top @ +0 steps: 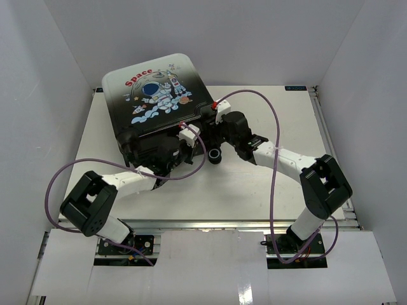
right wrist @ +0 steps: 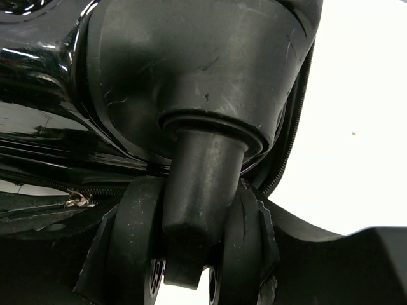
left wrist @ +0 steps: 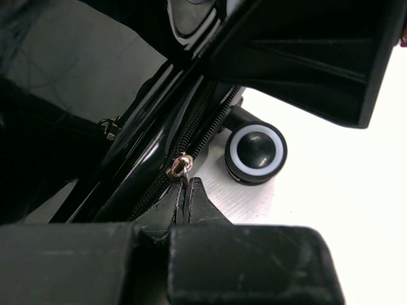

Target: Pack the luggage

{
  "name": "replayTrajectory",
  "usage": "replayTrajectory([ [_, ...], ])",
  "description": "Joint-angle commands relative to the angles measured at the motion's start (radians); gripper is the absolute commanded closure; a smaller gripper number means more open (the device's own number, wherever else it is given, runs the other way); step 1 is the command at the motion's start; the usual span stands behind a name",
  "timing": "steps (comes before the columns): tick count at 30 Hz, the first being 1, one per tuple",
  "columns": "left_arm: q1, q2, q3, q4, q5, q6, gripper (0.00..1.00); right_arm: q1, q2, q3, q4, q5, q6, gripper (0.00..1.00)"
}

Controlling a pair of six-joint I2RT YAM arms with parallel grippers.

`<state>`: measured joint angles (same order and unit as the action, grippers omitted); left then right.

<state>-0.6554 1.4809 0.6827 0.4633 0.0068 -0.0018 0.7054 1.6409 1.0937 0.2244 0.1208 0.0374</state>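
Top view: small hard-shell suitcase with astronaut and red "Space" print (top: 156, 89) sits closed at the far-left corner of the white counter (top: 267, 184), both arms at its near side.

Left wrist: left end effector (left wrist: 186, 197) pressed together, tips at the brass zipper slider (left wrist: 178, 167).

Right wrist: right end effector (right wrist: 191, 260) half spread, clamping the suitcase's twin black caster wheel (right wrist: 133, 248) from both sides.

top external: high at the near side, looked down on the whole desk (top: 254, 190) and luggage (top: 159, 89) | left wrist: close on the zipper (left wrist: 210, 121), faced a white-ringed wheel (left wrist: 255, 152) | right wrist: even closer, filled by a caster (right wrist: 197, 184) | all 3 shared the luggage's near edge
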Motion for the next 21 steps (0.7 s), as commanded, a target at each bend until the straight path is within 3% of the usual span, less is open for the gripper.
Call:
replayTrajectory([
  [1,-0.072,-0.145,-0.018,0.148,0.093,-0.040,1.00,0.135,-0.020,0.002,0.063,-0.268,-0.016,0.92],
  [9,-0.073,-0.076,0.036,0.197,0.258,-0.075,1.00,0.167,-0.069,-0.030,0.046,-0.148,0.035,0.92],
  [21,-0.076,0.013,0.119,0.181,0.414,-0.013,1.00,0.166,-0.119,-0.093,0.034,-0.127,-0.027,0.91],
])
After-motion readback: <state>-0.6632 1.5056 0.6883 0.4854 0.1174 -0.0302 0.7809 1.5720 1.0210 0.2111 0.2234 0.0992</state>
